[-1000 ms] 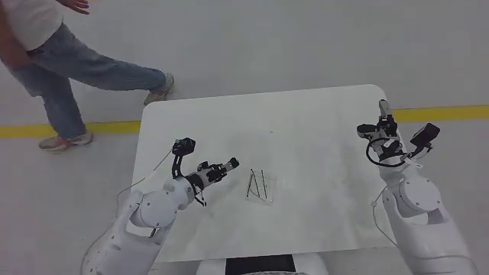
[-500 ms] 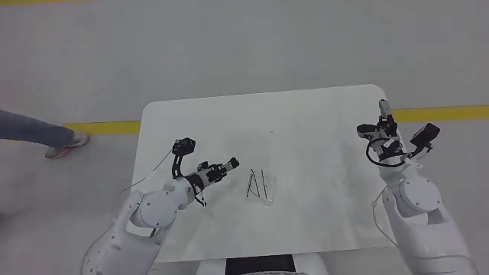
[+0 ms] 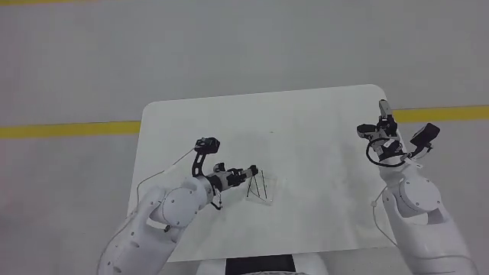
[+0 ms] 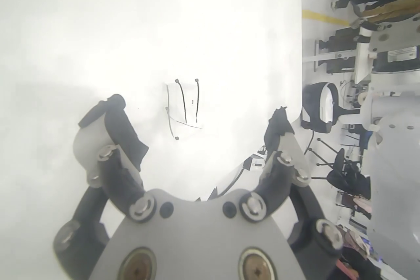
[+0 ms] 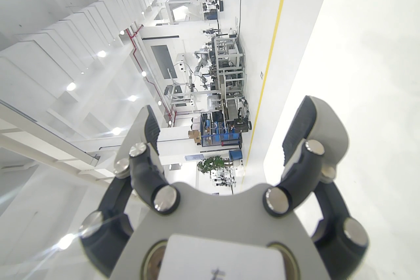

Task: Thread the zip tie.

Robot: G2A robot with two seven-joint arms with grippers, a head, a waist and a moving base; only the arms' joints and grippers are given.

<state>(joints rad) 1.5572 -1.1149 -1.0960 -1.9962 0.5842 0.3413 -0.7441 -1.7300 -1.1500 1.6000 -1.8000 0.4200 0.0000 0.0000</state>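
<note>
Seen from above, the left arm (image 3: pixel 172 210) at the 7 o'clock side of the table (image 3: pixel 321 122) is a chain of rounded, glossy white shells. The right arm (image 3: pixel 416 198), at 4 o'clock, matches it. Each wrist carries a small black camera block (image 3: pixel 206 145), and a black cable (image 3: pixel 370 153) loops at the right wrist. The left gripper (image 4: pixel 197 107) has a grey metal plate, silver dome-headed screws, two brass-coloured recessed screws, black links and black-taped fingers (image 4: pixel 126 130). The right gripper (image 5: pixel 228 105) has ribbed black pads (image 5: pixel 300 127) on silver-backed fingers and a white label on its plate.

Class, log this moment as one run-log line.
left hand: open, beside zip ties | right hand: open, at table edge | threading: not begun
</note>
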